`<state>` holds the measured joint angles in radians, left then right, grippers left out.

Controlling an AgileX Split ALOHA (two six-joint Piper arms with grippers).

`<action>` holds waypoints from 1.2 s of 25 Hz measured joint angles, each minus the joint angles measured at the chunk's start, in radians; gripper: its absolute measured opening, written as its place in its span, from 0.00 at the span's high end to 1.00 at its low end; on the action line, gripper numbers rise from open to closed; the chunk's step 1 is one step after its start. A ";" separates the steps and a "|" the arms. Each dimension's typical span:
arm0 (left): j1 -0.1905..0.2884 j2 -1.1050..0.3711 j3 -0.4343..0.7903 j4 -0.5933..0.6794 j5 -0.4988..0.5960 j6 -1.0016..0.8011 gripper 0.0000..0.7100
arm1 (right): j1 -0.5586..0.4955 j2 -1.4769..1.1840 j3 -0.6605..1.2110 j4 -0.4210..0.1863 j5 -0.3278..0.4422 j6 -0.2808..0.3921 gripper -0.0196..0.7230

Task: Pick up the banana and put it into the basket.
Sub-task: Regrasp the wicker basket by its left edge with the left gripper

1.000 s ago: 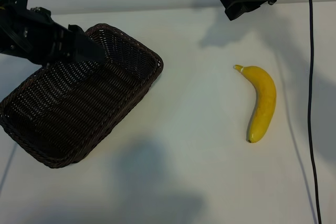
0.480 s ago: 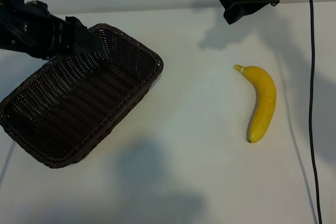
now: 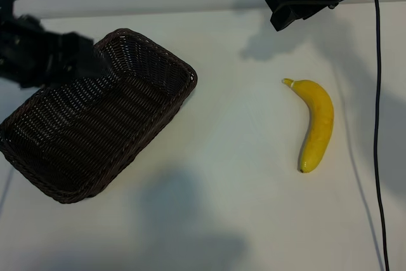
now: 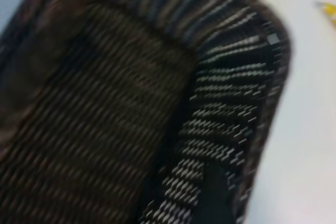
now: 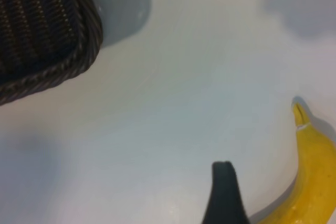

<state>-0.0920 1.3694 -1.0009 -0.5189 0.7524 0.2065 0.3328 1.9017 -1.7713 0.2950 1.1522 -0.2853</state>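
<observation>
Pulled back toward the left edge since a second ago, left gripper, over the far rim of the basket, jaws wide, holding nothing. Hung above the table's far right side, right gripper; width of jaws impossible to tell. Lay on the table, well right of the basket, untouched, the banana.
</observation>
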 joint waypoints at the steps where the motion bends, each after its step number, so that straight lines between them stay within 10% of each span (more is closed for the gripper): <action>1: 0.000 -0.020 0.033 0.029 -0.013 -0.033 0.18 | 0.000 0.000 0.000 0.000 0.000 0.001 0.27; 13: 0.000 -0.369 0.388 0.126 -0.181 -0.324 0.18 | 0.000 0.000 0.000 0.000 0.001 0.002 0.27; 30: 0.000 -0.590 0.447 0.622 0.019 -0.828 0.18 | 0.000 0.000 0.000 -0.001 0.000 0.002 0.27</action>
<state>-0.0920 0.7791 -0.5541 0.1030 0.7711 -0.6217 0.3328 1.9017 -1.7713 0.2940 1.1527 -0.2835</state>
